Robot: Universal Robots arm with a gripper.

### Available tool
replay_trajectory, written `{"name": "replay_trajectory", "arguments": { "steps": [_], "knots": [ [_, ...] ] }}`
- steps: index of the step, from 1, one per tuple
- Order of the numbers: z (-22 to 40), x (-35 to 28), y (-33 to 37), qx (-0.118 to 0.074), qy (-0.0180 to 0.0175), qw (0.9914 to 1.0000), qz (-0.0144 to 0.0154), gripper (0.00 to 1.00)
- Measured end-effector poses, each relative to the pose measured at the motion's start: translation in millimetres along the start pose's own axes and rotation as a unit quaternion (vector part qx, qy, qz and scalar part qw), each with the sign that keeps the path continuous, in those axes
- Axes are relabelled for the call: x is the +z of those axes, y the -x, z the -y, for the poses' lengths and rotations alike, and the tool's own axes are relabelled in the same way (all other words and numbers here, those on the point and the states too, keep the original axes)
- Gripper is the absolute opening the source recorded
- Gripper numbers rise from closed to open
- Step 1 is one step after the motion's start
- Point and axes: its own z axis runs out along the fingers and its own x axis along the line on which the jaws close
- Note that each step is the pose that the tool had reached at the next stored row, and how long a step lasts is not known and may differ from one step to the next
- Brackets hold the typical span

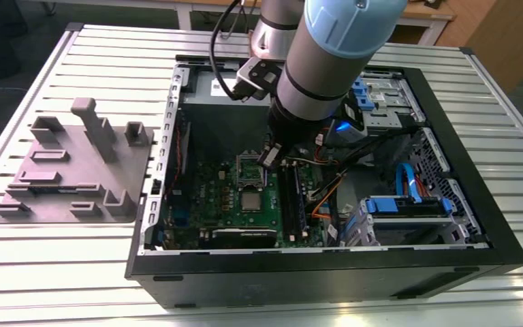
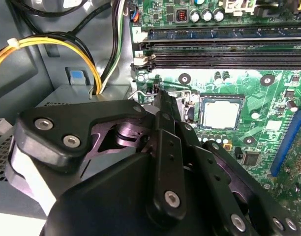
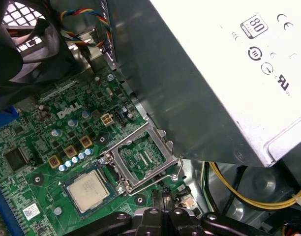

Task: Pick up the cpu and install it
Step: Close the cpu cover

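Gripper (image 3: 163, 195) looks pinched narrow, fingers together with nothing in them. The tips are half cut off in the first wrist view, and its own body blocks a lot of the second. Right by the tips there's one socket frame (image 3: 140, 158), swung open. One cpu (image 3: 88, 190) sits just past that, flat in its socket on the motherboard (image 3: 47, 194), not touching the gripper.

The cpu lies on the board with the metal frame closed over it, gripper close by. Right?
No: the frame is swung open beside the cpu, leaving its top uncovered, as the first wrist view shows. The cpu does lie on the board, gripper close by.
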Motion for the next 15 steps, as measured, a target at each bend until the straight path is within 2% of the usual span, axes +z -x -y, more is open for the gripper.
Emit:
{"name": "replay_trajectory", "arguments": {
  "steps": [3, 4, 5, 7, 9, 15],
  "knots": [
    [0.0, 0.1, 0.1, 0.0, 0.0, 1.0, 0.0001, 0.1],
    [0.3, 1.5, 0.0, -0.001, 0.0082, 0.99989, 0.012, 0.1],
    [0.7, 2.0, 0.1, -0.002, 0.0111, 0.9998, 0.0163, 0.1],
    [2.2, 4.1, 0.7, -0.002, 0.014, 0.99969, 0.0207, 0.1],
    [3.6, 6.0, 1.1, -0.002, 0.0157, 0.9996, 0.0232, 0.1],
    [3.8, 6.4, 1.2, -0.003, 0.0168, 0.99955, 0.0247, 0.1]
  ]
}}
